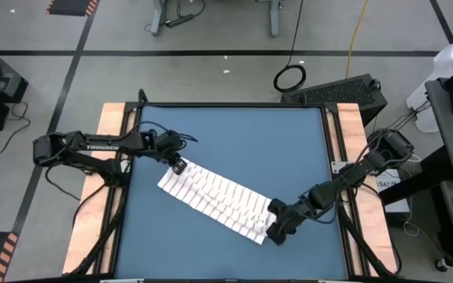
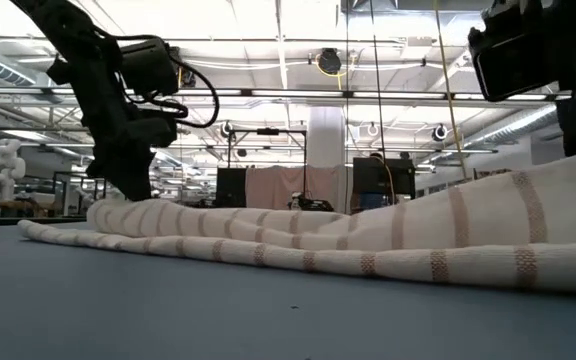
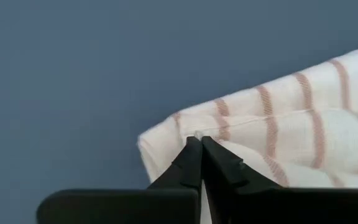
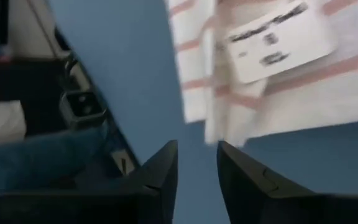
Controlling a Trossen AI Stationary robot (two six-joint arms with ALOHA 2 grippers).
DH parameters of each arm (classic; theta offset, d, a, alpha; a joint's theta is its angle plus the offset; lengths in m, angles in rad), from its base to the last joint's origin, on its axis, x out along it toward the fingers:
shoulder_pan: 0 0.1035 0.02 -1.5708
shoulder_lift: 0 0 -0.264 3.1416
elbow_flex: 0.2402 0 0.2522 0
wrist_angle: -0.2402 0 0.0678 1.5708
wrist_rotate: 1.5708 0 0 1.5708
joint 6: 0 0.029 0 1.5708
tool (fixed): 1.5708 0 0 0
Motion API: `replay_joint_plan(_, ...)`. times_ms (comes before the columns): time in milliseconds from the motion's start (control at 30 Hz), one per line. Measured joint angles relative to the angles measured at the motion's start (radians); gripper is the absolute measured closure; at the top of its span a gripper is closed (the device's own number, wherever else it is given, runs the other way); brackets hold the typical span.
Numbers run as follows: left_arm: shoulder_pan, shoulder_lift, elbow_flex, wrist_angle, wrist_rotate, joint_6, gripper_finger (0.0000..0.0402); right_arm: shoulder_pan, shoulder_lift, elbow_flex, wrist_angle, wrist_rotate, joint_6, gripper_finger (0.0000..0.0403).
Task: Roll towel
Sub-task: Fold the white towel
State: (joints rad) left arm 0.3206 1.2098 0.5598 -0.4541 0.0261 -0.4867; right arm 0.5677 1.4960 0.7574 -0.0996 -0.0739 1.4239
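high: straight down, whole table (image 1: 226, 126) | low: tabletop level, facing room | wrists: close — all share the towel (image 1: 215, 196)

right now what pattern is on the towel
White towel with narrow reddish-brown parallel stripes; the left wrist view shows it best.

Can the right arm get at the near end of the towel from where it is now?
Probably yes. The right gripper hangs beside the towel's end, fingers apart with nothing between them, and bare blue tabletop lies on its other sides. The left gripper is shut at the far end, out of the way.
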Motion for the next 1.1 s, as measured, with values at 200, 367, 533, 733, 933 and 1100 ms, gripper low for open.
replay_joint_plan(200,0.0,-0.025,0.0,-0.001,0.088,-0.055,0.0352,0.045,0.0,0.0,-0.049,-0.002,0.067,0.0307)
replay_joint_plan(367,-0.01,-0.083,0.026,-0.003,0.142,-0.092,0.0318,0.099,0.0,0.0,-0.098,0.02,0.143,0.0304)
replay_joint_plan(533,-0.072,-0.127,0.067,0.09,0.151,-0.121,0.0299,0.096,0.0,0.0,-0.072,0.187,0.197,0.0294)
replay_joint_plan(733,-0.219,-0.114,0.071,0.287,0.153,-0.189,0.0297,0.066,0.025,0.001,-0.158,0.274,0.2,0.0305)
replay_joint_plan(933,-0.405,-0.062,0.072,0.43,0.088,-0.234,0.0297,0.047,0.06,-0.001,-0.146,0.237,0.121,0.0337)
replay_joint_plan(1100,-0.549,0.009,0.072,0.535,0.004,-0.291,0.0297,0.045,0.088,0.001,-0.061,0.224,0.058,0.0358)
